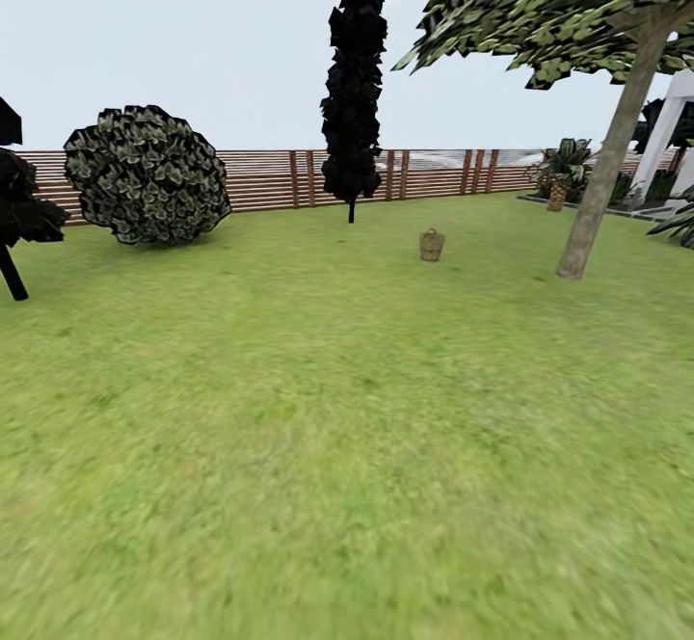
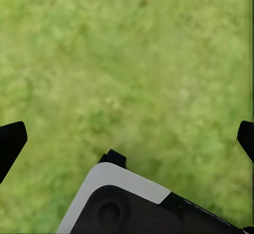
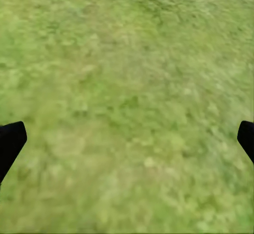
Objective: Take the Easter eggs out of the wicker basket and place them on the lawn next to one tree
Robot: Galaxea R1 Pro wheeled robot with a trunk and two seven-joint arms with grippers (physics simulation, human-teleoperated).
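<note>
Across the head view, a dark tree (image 1: 14,206) is met at the far left edge, then a round leafy bush (image 1: 146,175) in front of the slatted wooden fence (image 1: 270,177), then a tall black cypress (image 1: 353,81) near the middle. Just past it the wicker basket (image 1: 431,245) is spotted, small and far off, standing upright on the lawn (image 1: 318,409); the eggs cannot be made out at this range. To the right of it, near but apart, the pale leaning trunk of the tree (image 1: 607,163) is seen, with a corner of the white house (image 1: 665,129) beyond. In the left wrist view the left gripper (image 2: 127,139) is held over bare grass, its two dark fingertips (image 2: 10,141) spread wide to the frame edges with nothing between them, a grey and black part of the robot showing underneath. The right gripper (image 3: 127,139) is likewise spread wide over grass and empty. The step in hand is judged to be the approach drive, with no egg handled yet. For it to go well, the basket should be kept centred ahead and the base stopped just short, so it is not knocked over and both arms can reach down into it. A stopping spot on the trunk's side would be well chosen, since the drop-off tree stands so near.
</note>
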